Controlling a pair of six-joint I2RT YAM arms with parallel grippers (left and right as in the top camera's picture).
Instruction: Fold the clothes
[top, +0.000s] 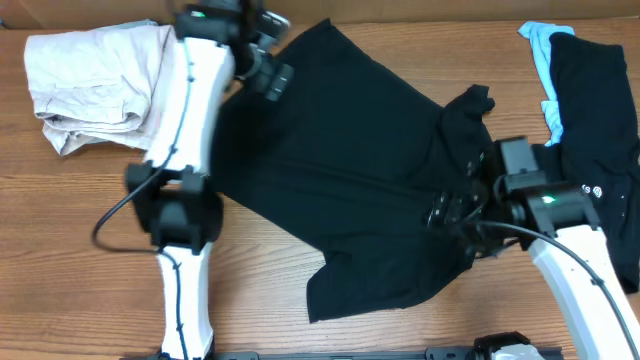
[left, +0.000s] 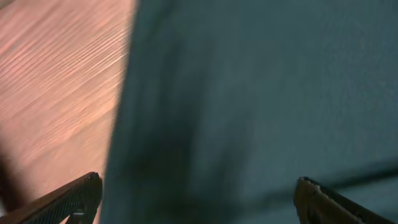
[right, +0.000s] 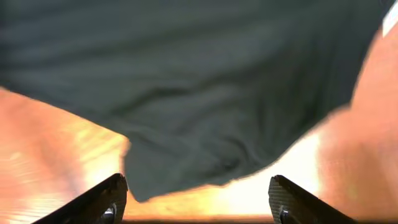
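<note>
A plain black T-shirt (top: 340, 170) lies spread flat across the middle of the wooden table. My left gripper (top: 268, 62) is open over the shirt's far left edge; in the left wrist view its fingers (left: 199, 193) straddle the dark fabric (left: 261, 93) beside bare wood. My right gripper (top: 452, 212) is open over the shirt's right side near a sleeve; in the right wrist view its fingers (right: 198, 196) are apart, with the fabric edge (right: 186, 93) just ahead. A second black shirt with white logo text (top: 598, 150) and a light-blue piece (top: 545, 60) lie at the right.
A pale beige folded garment (top: 95, 85) lies at the far left of the table (top: 60, 270). Cables run along both arms. A dark fixture sits at the table's front edge (top: 500, 350).
</note>
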